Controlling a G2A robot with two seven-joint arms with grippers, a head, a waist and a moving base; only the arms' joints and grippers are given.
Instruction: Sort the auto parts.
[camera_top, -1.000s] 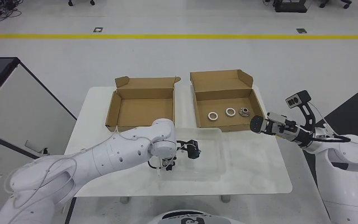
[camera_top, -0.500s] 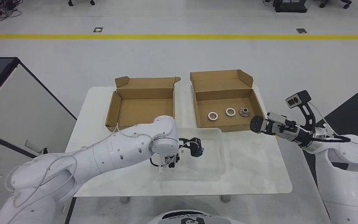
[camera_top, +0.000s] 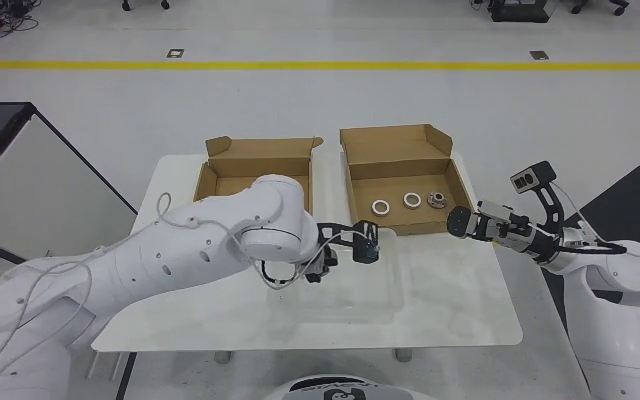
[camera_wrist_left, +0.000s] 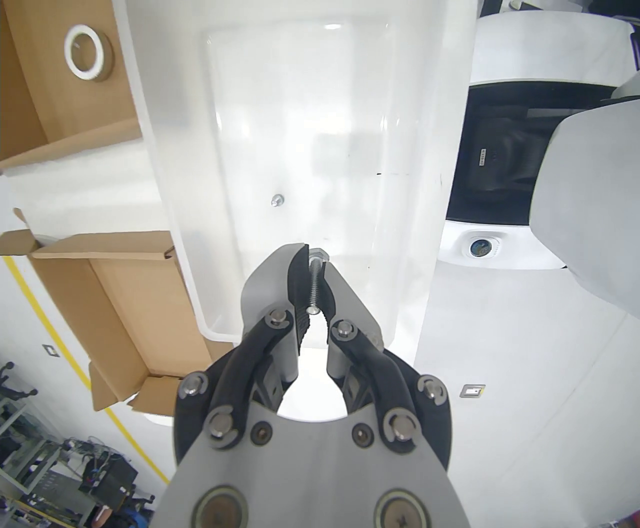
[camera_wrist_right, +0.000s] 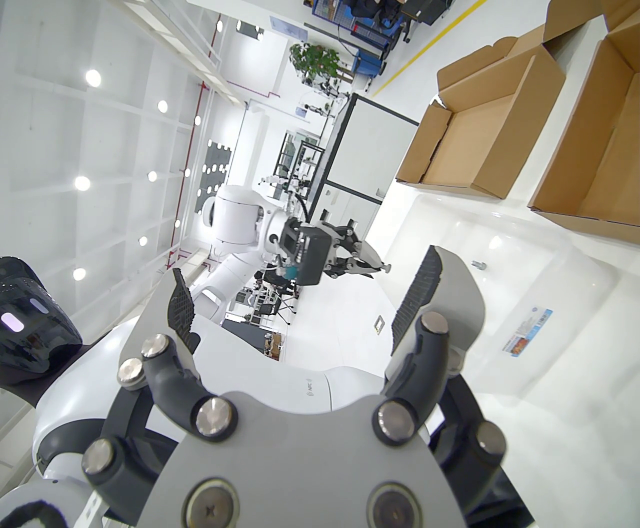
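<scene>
The left gripper (camera_wrist_left: 312, 261) is closed on a bolt (camera_wrist_left: 314, 287). The pads clamp the threaded shank lengthwise and the head pokes out at the tips. It hangs over the left part of the clear tray (camera_top: 388, 292), which sits at the middle of the table's near edge, just short of the right box (camera_top: 400, 165). A second bolt (camera_wrist_left: 276, 200) lies loose on the tray floor.

Both boxes stand along the far edge. The right one holds two white rings (camera_top: 382, 208) and a small metal part (camera_top: 436, 198). The left box (camera_top: 255, 200) looks bare inside.

The bolt is likely light, stiff steel and not fragile, but it is thin and round, so it may swivel or slip. The threads give some bite, so gripping mid-shank seems soundest. The loose bolt would probably roll if nudged — best pinched squarely across the shank.

The right gripper (camera_top: 458, 221) waits at the table's right edge, fingers spread wide and holding nothing.
</scene>
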